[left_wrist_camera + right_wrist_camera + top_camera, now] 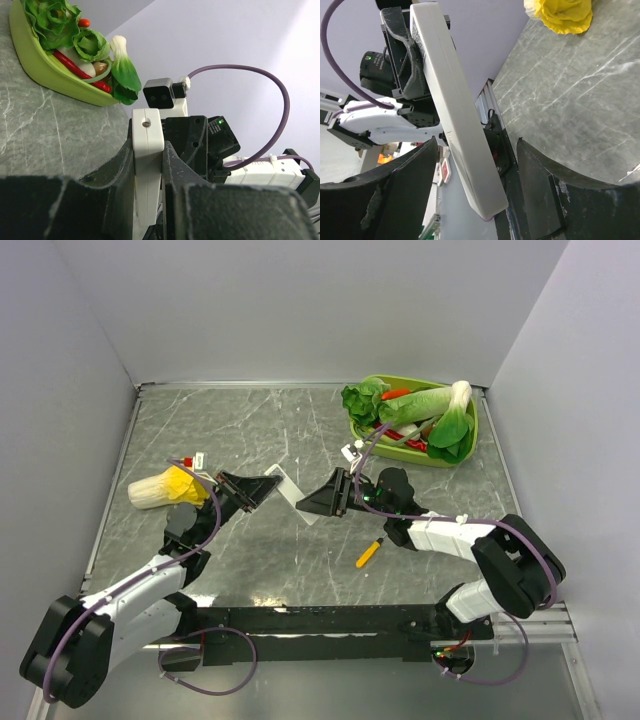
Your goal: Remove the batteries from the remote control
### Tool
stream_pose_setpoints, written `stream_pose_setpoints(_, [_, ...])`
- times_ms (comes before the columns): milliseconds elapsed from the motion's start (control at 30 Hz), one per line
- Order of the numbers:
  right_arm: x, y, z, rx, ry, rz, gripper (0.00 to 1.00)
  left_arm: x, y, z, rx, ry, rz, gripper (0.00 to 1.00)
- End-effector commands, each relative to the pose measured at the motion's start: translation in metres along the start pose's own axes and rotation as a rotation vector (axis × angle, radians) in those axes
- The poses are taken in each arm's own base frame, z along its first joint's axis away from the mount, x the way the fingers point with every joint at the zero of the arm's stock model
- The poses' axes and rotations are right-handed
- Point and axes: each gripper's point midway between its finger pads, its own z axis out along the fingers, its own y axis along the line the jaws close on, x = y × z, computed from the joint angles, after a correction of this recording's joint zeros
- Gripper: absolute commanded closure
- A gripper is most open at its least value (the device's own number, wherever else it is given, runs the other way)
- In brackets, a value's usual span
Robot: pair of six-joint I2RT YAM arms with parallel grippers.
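Observation:
The white remote control is held above the table between the two arms. My left gripper is shut on one end of it; in the left wrist view the remote stands edge-on, clamped between the two fingers. My right gripper is open around the other end; in the right wrist view the remote runs down between the spread jaws, with a gap on each side, and my right gripper holds nothing. The batteries are not in view.
A yellow-handled screwdriver lies on the table in front of the right arm. A green tray of vegetables stands at the back right, also in the left wrist view. A yellow-and-white vegetable lies at the left.

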Motion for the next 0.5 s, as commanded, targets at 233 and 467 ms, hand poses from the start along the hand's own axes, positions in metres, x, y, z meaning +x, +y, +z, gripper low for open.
stream_pose_setpoints(233, [-0.0149, 0.0209, 0.0062, -0.080, -0.045, -0.033, 0.39, -0.0156, -0.0212, -0.0007, 0.063, -0.058, 0.057, 0.99])
stream_pose_setpoints(467, [-0.0152, 0.0151, 0.0096, -0.060, -0.043, -0.001, 0.43, -0.0123, -0.0166, -0.0043, 0.057, -0.057, 0.051, 0.99])
